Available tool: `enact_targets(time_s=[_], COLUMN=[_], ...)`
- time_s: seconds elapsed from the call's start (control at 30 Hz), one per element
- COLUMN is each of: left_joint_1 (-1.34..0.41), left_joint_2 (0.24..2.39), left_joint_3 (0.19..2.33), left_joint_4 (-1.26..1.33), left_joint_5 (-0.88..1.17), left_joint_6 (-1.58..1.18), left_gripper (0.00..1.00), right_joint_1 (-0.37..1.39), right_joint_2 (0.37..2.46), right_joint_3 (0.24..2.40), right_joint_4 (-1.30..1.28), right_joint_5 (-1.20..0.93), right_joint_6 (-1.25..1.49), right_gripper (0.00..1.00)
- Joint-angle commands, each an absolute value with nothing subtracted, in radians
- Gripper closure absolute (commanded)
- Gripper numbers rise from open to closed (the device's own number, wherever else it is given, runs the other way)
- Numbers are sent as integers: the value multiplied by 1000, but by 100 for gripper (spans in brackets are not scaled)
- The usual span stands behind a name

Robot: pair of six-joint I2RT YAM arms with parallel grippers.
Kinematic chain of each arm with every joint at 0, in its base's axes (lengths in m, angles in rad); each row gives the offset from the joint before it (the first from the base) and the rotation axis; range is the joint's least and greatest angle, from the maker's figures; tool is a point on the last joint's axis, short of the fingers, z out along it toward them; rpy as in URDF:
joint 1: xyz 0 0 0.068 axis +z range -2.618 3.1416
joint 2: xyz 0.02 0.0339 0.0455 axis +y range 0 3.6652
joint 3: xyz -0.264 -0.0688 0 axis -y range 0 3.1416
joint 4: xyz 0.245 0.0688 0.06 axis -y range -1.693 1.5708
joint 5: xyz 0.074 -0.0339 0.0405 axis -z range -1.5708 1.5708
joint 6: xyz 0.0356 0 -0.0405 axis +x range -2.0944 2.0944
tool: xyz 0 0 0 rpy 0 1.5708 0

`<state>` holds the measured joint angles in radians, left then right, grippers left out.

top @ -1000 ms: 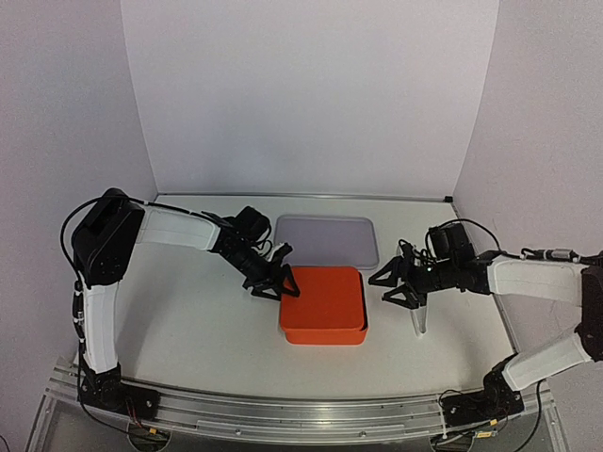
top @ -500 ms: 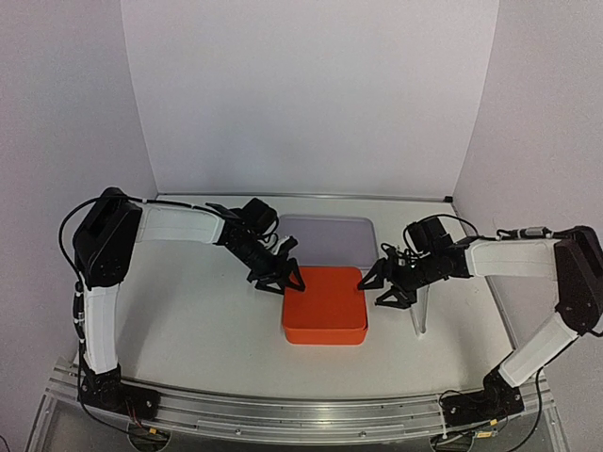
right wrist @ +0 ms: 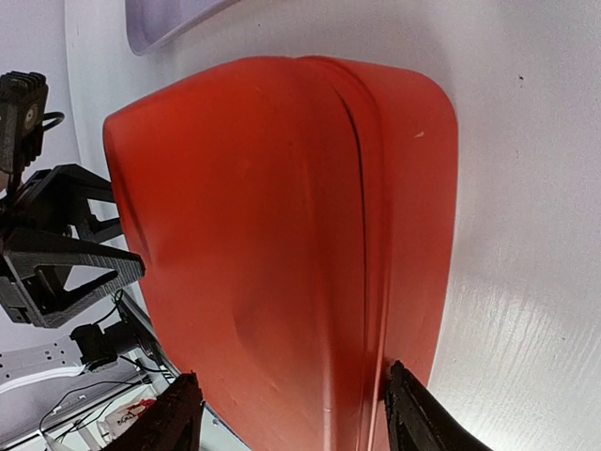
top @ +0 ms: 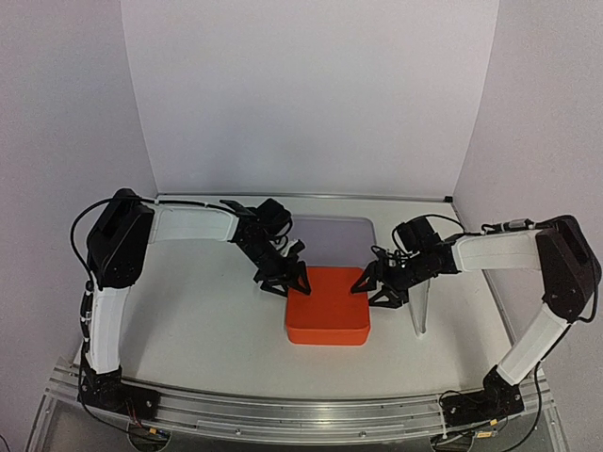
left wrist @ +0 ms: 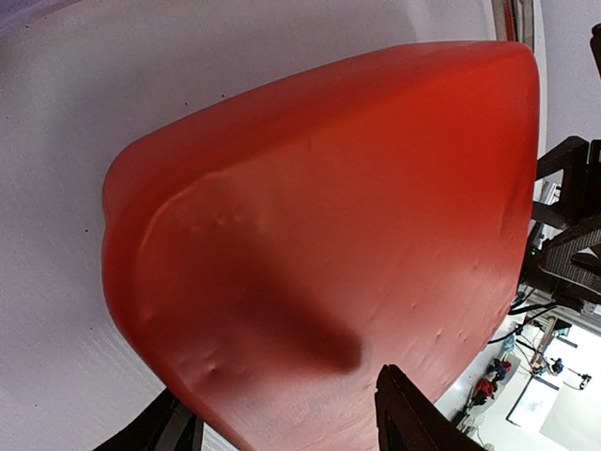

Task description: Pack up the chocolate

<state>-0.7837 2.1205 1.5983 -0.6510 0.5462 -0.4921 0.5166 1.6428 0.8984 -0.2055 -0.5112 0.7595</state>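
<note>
1. Orange-red plastic fills both wrist views: a box (top: pixel 327 306) with rounded corners and its lid on, set near the middle of the white counter (top: pixel 188 325).
2. The whole layout is given by the top view alone. A pale grey tray (top: pixel 330 232) is seen lying flat just behind the box, and a faint see-through narrow piece (top: pixel 420 318), too dim to be named, lies to the box's right.
3. A seam running along the box is shown in the right wrist view. In the left wrist view only a smooth, slightly dented face is seen.
4. The left arm is raised from its base to a high elbow. Its forearm is stretched rightward and its wrist tipped down, so that the left pincer (top: pixel 285 280) is brought to the box's far left corner.
5. The right arm is folded the mirrored way, and the right pincer (top: pixel 380 287) is set at the far right corner.
6. Both pincers are seen spread, with an edge of the box between the fingers. Contact cannot be told.
7. The chocolate cannot be made out in any view.
</note>
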Motion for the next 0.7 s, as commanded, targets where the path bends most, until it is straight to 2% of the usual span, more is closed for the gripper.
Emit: enact_targets(time_s=[0.0,0.27,0.67], left_joint_1=[-805,-824,-914], left_joint_2=[2144,2183,2284], left_joint_3=[1673,1739,1925], left_joint_4=[-713,-755,-929], left_joint_5=[508,496,364], left_joint_6=[-489,-490,-497], left_gripper=[38,38,35], right_joint_1=[527,533,549], right_joint_2=[1655,1665,1686], right_joint_3=[936,925,931], right_joint_4=[-215,-216,-216], right_joint_5=[-541,-541,-526], right_joint_6=[749,764,793], right_gripper=[41,45,52])
